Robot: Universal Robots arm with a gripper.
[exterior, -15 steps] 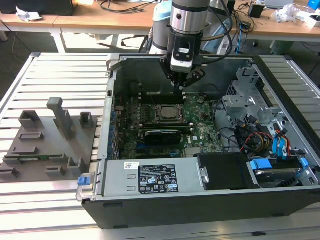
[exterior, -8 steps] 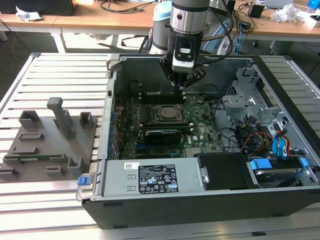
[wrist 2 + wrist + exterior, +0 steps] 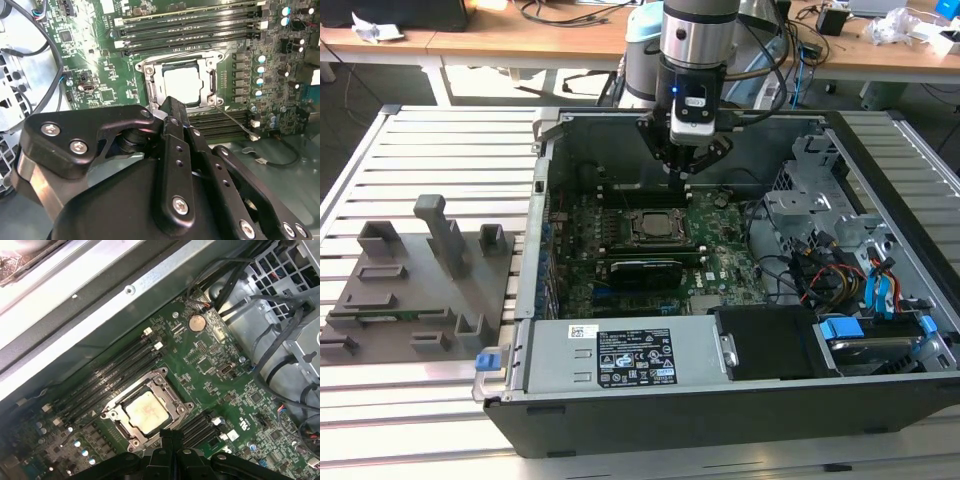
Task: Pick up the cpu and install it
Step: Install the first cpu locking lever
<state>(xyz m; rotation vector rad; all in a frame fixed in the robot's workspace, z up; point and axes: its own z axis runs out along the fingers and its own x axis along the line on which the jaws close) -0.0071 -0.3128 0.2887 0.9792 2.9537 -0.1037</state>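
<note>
The cpu point(image 3: 650, 225) lies flat in the black-framed socket point(image 3: 623, 224) on the green motherboard, inside the open computer case. Its pale metal top shows in both wrist views point(image 3: 181, 82) point(image 3: 146, 410), with the socket frame open around it. My gripper point(image 3: 680, 168) hangs just above the board, a little behind the socket in the exterior view. Its black fingers point(image 3: 172, 130) are pressed together and hold nothing. Their tips point(image 3: 173, 434) stand beside the socket's edge, apart from the chip.
Memory slots point(image 3: 190, 22) flank the socket, and a black card point(image 3: 645, 270) sits in front of it. The power supply point(image 3: 620, 360), drive cage point(image 3: 820, 200) and cables point(image 3: 850, 280) crowd the case. Grey fixture blocks point(image 3: 410, 280) stand on the slatted table at the exterior view's left.
</note>
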